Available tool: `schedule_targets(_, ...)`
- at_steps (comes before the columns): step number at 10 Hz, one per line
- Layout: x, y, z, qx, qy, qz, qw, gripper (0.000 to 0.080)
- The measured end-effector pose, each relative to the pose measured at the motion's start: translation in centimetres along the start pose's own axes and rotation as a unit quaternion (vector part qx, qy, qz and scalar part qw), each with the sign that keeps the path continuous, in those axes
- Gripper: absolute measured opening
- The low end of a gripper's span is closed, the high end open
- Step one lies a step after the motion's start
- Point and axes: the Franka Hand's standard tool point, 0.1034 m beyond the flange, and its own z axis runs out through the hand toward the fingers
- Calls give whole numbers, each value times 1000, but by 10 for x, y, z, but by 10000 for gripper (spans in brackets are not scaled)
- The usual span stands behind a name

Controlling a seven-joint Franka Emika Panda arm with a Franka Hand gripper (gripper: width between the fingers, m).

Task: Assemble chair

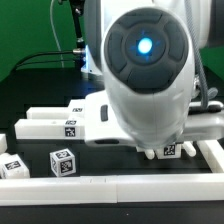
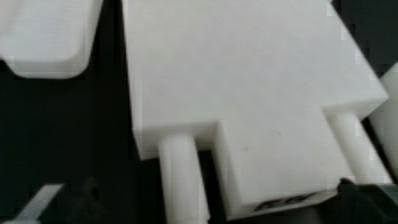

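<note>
Closest to the camera, the robot arm's round head (image 1: pixel 145 50) was seen, and much of the black table (image 1: pixel 25 100) was hidden behind it. The chair was found only as loose white pieces, not yet put together.

A big flat piece (image 2: pixel 222 70) with pegs (image 2: pixel 178 175) sticking out of one end was laid on the table, right under the hand (image 2: pixel 205 200). The hand was spread wide, with a dark finger (image 2: pixel 45 205) at each side of the peg end. Nothing was held by it, as far as could be told.

The step in hand was judged to be the picking up of the flat piece. For that, the hand would need to be brought straight down. Then the fingers would need to be shut on the two sides of the piece, so that it could be lifted flat.

Little room was left on one side. A second white piece (image 2: pixel 45 40) was laid just beside the flat one, with only a thin dark gap between them, so it could be bumped. A white rail (image 1: pixel 110 185) was set along the front of the table. A small block (image 1: pixel 62 162) was parked near it, toward the exterior view's left. More open table was seen behind the pieces on that side.
</note>
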Motion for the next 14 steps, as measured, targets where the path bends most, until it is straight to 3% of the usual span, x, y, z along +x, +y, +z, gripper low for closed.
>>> schedule_targets(8,6,11,3,1,8,1,1000,622)
schedule_targets(11,7,11,3,1,7,1,1000,120)
schedule_targets(14,7,11,3,1,7,1,1000,109)
